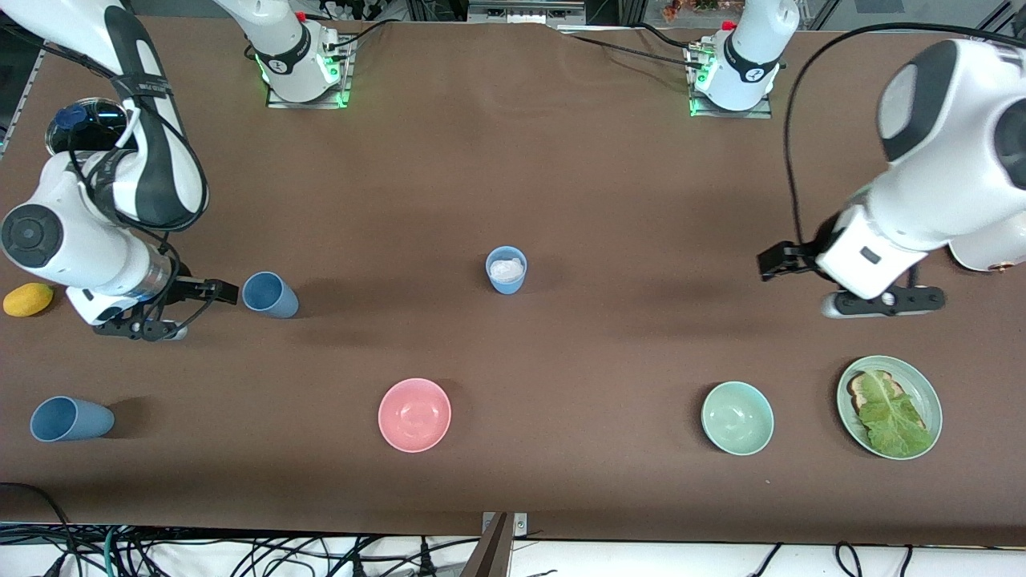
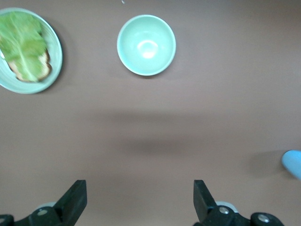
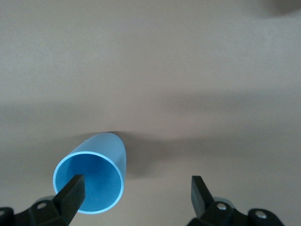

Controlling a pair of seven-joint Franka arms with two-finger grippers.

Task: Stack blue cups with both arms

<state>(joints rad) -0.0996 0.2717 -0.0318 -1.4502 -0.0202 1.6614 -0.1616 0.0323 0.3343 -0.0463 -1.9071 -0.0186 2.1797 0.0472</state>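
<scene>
We see three blue cups on the brown table (image 1: 561,160). One blue cup (image 1: 269,294) stands just in front of our right gripper (image 1: 210,298), at the right arm's end of the table. In the right wrist view this cup (image 3: 94,179) sits by one finger (image 3: 70,193), not yet in the middle of the gap. The jaws are wide open and hold nothing.

A second cup (image 1: 70,419) is near the same end, closer to the front camera and well away from those jaws. The third cup (image 1: 506,269) stands in the middle of the table, about half way between the two grippers. It has something white inside.

Our left gripper (image 1: 781,260) hangs over bare table at the left arm's end. Its jaws are wide open too, with nothing in them. In its wrist view the third cup (image 2: 292,163) only peeks in at the edge, far from the gap.

We think the step now is for the right gripper to take the cup in front of it. To do it well, we should slide sideways a little so the cup's wall goes between the two fingers, then close gently so the cup does not tip.

We also count one pink bowl (image 1: 414,414), one pale green bowl (image 1: 737,417), one green plate (image 1: 923,383) with bread and a leaf, and one yellow lemon-like thing (image 1: 28,299).
</scene>
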